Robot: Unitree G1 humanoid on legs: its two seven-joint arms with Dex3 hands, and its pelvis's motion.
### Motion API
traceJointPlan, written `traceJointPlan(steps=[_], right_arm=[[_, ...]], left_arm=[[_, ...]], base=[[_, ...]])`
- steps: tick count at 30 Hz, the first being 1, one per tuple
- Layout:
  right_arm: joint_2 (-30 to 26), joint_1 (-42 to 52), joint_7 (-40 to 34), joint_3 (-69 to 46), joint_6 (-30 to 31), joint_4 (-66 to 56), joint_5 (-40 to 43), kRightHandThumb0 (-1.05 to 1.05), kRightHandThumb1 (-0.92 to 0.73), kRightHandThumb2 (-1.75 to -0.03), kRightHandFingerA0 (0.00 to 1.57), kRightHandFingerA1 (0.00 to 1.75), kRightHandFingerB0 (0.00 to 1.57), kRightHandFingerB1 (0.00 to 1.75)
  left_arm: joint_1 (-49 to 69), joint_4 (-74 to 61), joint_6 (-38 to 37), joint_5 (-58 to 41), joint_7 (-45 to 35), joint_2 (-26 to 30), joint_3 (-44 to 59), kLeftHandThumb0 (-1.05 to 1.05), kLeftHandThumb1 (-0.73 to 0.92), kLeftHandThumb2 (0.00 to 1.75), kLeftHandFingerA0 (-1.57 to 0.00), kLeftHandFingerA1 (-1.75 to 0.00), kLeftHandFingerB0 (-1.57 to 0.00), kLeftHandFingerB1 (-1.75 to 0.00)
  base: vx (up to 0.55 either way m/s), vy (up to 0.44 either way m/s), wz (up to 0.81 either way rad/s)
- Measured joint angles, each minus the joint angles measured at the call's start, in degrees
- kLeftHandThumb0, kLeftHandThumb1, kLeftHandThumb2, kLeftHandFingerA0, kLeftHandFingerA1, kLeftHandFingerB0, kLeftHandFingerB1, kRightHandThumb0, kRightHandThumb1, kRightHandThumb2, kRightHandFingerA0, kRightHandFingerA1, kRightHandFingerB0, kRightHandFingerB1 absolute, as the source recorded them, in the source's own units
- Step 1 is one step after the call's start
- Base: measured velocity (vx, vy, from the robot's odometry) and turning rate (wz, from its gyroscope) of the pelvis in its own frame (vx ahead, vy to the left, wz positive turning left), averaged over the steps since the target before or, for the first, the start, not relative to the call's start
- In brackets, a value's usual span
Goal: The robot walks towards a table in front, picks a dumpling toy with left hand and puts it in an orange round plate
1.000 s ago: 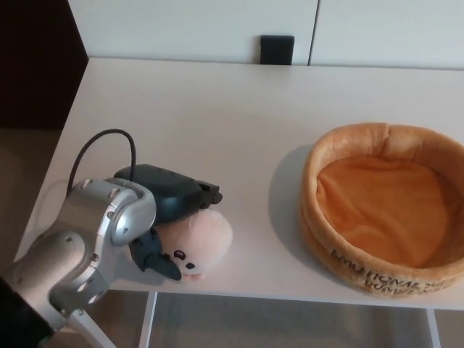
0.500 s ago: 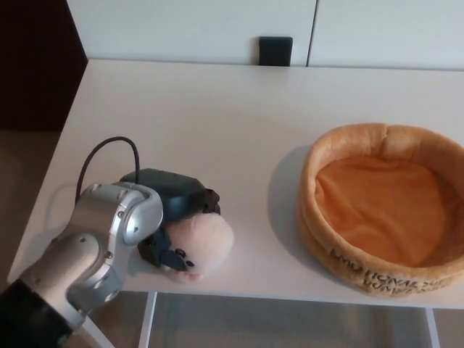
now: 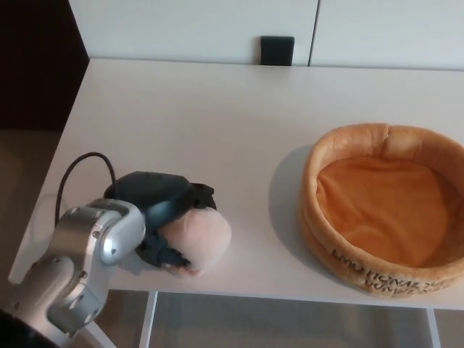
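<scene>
Dumpling toy, a soft peach-pink plush w/ small dark face marks, lies near the front left edge of the white rectangular table. The robot's black left hand is wrapped on it: fingers closed over its top and left side, so the toy is held but it rests on the table surface. The silver forearm w/ a thin black cable comes in from bottom left. The orange round plush plate w/ a padded rim and dark lettering sits well apart, at right, w/ nothing inside. Right hand is not visible.
</scene>
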Motion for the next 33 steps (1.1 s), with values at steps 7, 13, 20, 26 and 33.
traceJointPlan(steps=[7,13,20,26,33], right_arm=[[0.0,-0.5,0.3,0.3,0.1,-0.2,-0.1,-0.44,-0.67,-0.60,0.75,0.46,0.31,0.31],[0.0,-0.8,0.3,1.0,0.4,-0.2,-0.3,-0.52,-0.57,-0.82,0.68,0.58,0.27,0.43],[0.7,-0.8,0.4,1.5,1.3,1.0,-0.6,-0.44,-0.68,-0.61,0.73,0.45,0.30,0.31],[1.5,-0.6,0.4,2.1,2.1,1.7,-1.0,-0.43,-0.68,-0.61,0.73,0.45,0.31,0.31],[2.2,-0.8,0.3,3.7,2.8,1.6,-1.9,-0.45,-0.67,-0.61,0.74,0.47,0.30,0.31]], left_arm=[[-2.4,-0.9,-1.4,-5.9,4.4,-5.2,10.8,-0.16,0.83,0.62,-0.71,-1.66,-0.77,-0.93],[-11.0,-2.1,-1.4,-8.9,5.6,-6.8,15.3,-0.19,0.76,0.64,-0.75,-1.57,-0.84,-0.82],[-19.8,-1.9,-1.4,-8.3,6.0,-7.0,12.5,-0.22,0.78,0.69,-0.84,-1.62,-0.79,-1.12],[-25.3,0.2,-2.3,-6.3,6.0,-7.9,5.3,-0.21,0.78,0.62,-0.77,-1.67,-0.67,-1.23],[-28.3,5.5,-2.6,-3.2,6.8,-13.4,-3.5,-0.17,0.72,0.60,-0.75,-1.67,-0.59,-1.40]], base=[[0.00,0.000,0.00],[0.00,0.000,0.00],[0.00,0.000,0.00],[0.00,0.000,0.00],[0.00,0.000,0.00]])
